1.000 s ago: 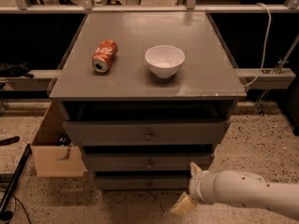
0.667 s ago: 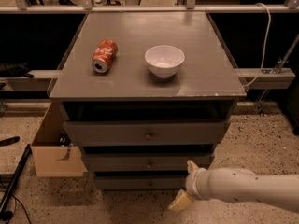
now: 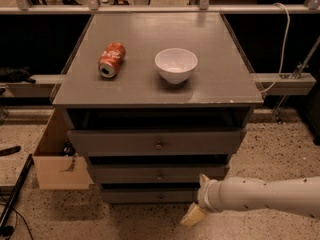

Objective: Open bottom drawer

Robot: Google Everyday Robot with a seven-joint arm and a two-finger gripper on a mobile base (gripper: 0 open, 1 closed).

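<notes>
The grey cabinet (image 3: 240, 91) has three drawers. The bottom drawer (image 3: 145, 196) is the lowest grey front, near the floor, and looks shut; I cannot make out its knob. The middle drawer (image 3: 160, 174) and the top drawer (image 3: 159, 145) each show a small round knob. My gripper (image 3: 198, 197) comes in from the right on a white arm and sits low, just in front of the bottom drawer's right end. Its two tan fingertips (image 3: 192, 215) stand apart, so it is open and holds nothing.
A red soda can (image 3: 111, 59) lies on its side and a white bowl (image 3: 176, 65) stands on the cabinet top. An open cardboard box (image 3: 57, 164) stands against the cabinet's left side. A black pole (image 3: 15, 196) lies on the speckled floor at left.
My arm has moved a little to the left, bringing the gripper closer to the bottom drawer's front. The drawers, can and bowl have not moved.
</notes>
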